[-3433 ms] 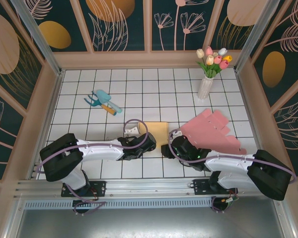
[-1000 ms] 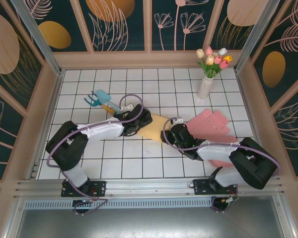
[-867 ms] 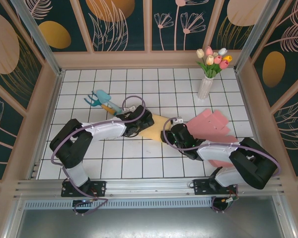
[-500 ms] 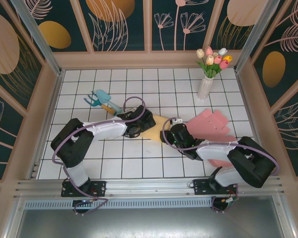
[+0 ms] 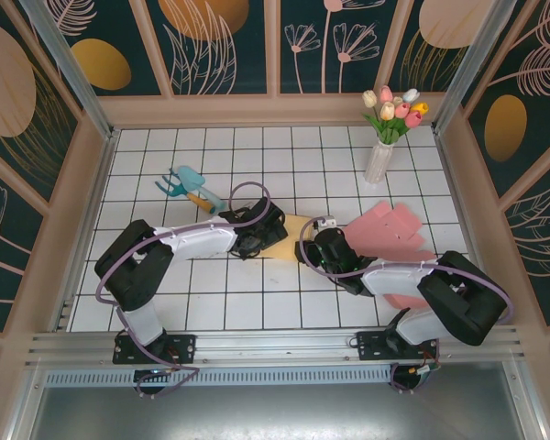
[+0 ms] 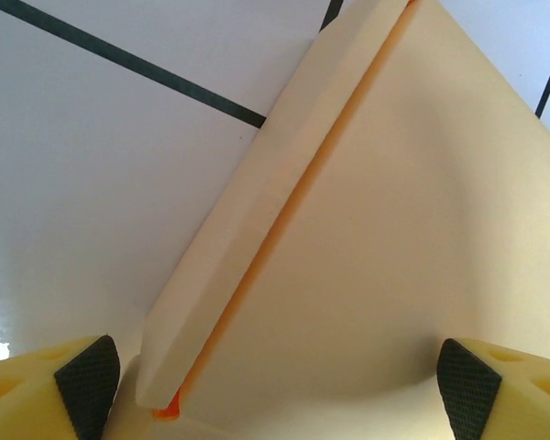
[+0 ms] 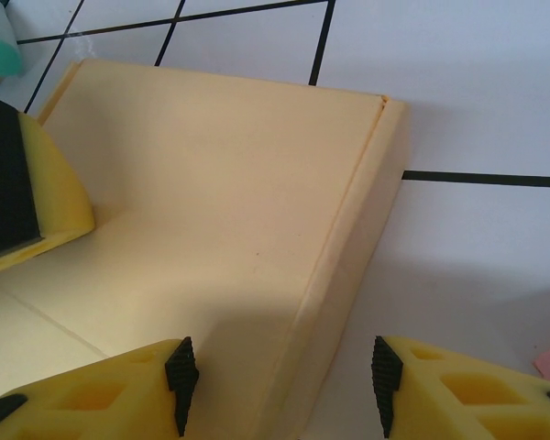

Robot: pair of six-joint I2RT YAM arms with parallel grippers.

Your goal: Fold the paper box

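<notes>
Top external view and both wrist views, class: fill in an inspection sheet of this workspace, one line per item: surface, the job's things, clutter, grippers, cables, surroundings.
Surface: white tiled table with dark grid lines.
Job's things: cream paper box, partly folded with one side flap raised, lying between the two arms.
Clutter: pink sheet flat on the right, partly hidden by the right arm; garden tools at the left; vase of tulips at the back right.
Grippers: left gripper open wide over the box; right gripper open, astride the raised flap.
Cables: lilac cables along both arms, looped near the wrists.
Surroundings: floral wall panels; metal rail at the near edge.
</notes>
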